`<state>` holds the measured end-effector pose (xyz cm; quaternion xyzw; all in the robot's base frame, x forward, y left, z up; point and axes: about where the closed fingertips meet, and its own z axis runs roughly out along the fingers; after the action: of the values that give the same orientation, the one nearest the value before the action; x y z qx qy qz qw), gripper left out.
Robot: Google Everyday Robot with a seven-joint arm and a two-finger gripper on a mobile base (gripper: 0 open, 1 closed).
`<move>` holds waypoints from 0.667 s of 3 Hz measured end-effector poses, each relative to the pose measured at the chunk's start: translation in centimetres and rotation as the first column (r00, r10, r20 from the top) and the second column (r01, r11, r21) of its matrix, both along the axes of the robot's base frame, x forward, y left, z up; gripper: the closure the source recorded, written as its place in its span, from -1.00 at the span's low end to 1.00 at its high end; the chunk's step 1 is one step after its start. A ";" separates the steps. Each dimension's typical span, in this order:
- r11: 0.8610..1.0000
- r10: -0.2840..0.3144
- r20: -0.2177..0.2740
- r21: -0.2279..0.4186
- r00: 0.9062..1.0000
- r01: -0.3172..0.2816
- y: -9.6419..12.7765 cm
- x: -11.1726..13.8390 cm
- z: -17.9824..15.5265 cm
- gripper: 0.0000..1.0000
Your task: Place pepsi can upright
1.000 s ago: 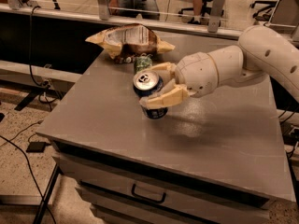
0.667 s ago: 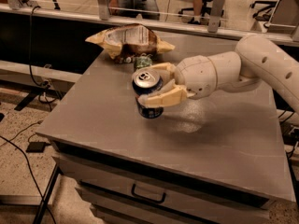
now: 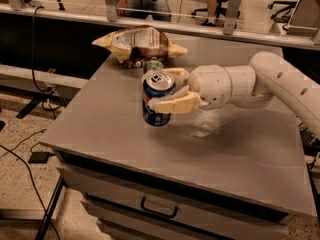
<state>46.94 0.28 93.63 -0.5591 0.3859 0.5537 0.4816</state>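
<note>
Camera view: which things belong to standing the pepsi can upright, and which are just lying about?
Job: pepsi can, held at mid-table; tool, shut around it; table, the surface beneath.
Lying about: green soda can, behind the pepsi can; chip bag, at the table's far edge.

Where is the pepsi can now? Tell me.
In the camera view the pepsi can is upright, left of centre over the table, held in the end effector, just in front of the green can and chip bag.
</note>
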 end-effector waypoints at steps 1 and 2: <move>0.995 -0.037 -0.008 -0.091 0.999 0.036 -0.1 0.1 -0.8 0.97; 0.989 -0.064 -0.022 -0.135 0.998 0.061 -0.3 0.2 -1.6 0.53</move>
<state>47.18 -0.04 92.01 -0.5704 0.4458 0.5186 0.4549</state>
